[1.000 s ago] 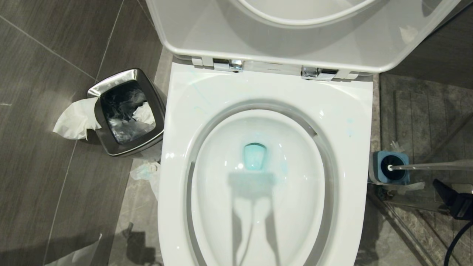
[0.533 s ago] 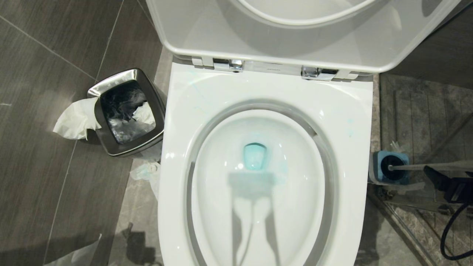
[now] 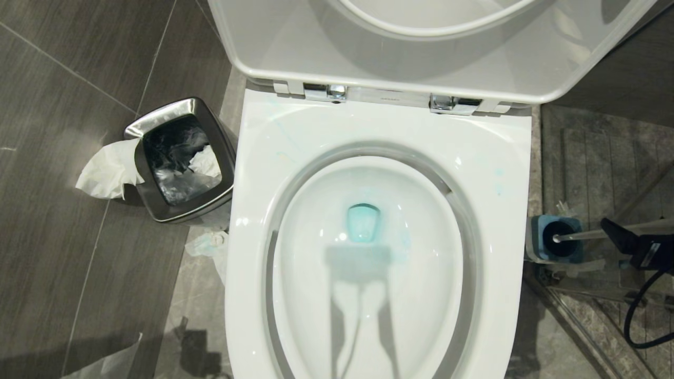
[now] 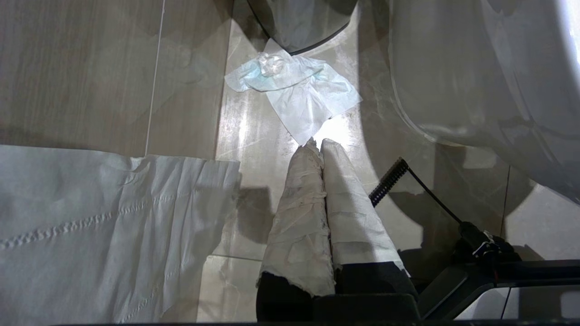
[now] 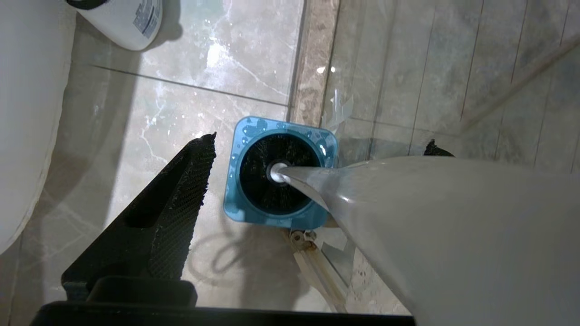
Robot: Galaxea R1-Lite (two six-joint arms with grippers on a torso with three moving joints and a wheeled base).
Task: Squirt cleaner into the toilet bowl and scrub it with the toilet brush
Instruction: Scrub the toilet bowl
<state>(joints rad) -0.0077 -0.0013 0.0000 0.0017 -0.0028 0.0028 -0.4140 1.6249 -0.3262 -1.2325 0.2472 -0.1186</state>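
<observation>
Nearest, low on the left and out of the head view, the left tool (image 4: 322, 145) hangs parked above the floor tiles with its paper-wrapped fingers pressed together on nothing; a crumpled tissue (image 4: 294, 90) lies just beyond them.

At the scene's right edge, the right tool (image 3: 629, 241) has shifted over the last second: it sat lower and nearer, clear below the handle, and now its dark finger crosses the white handle of the toilet brush (image 3: 605, 234). The wrist view shows the jaws spread wide, one ribbed finger (image 5: 181, 190) on one side of the handle (image 5: 408, 217) and the tip of the other just showing past it. They straddle the handle without clamping it. The black bristle head sits in its blue holder (image 3: 542, 237) on the floor, just right of the toilet bowl (image 3: 505, 173).

In the bowl, the cleaner (image 3: 363, 222) already tints the water teal, so the squirting looks done. Judging by this, closing on the handle comes next, then lifting the brush out.

Farther left stands a steel waste bin (image 3: 138, 126).
</observation>
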